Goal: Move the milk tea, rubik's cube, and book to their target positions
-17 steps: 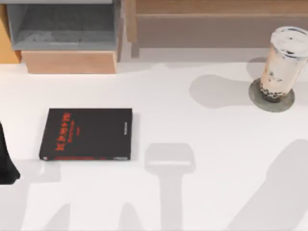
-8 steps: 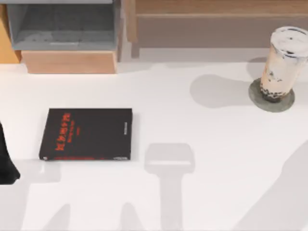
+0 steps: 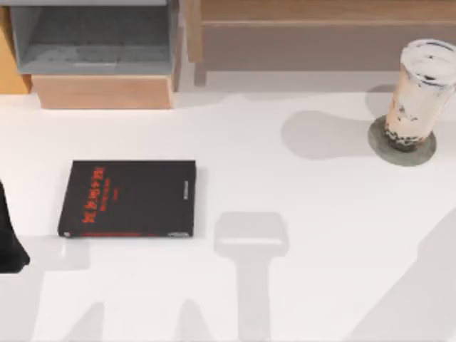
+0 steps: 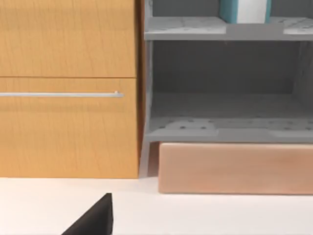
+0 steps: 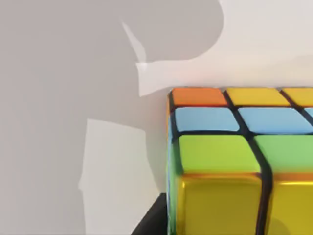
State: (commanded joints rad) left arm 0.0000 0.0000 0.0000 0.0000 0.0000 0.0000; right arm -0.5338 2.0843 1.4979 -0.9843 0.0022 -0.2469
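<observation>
Nothing on the table has shifted; milk tea (image 3: 420,89) rests on its disc (image 3: 427,151). Our right wrist looks onto the cube (image 5: 234,161); jaw states we cannot tell.

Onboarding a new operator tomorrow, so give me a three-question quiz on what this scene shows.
1. True or false: the milk tea stands on the grey disc.
2. Which colour is the lettering on the black book? A) white B) red C) gold
3. Fill in: close in the right wrist view is the ____.

Key: 1 true. 2 B. 3 rubik's cube.
</observation>
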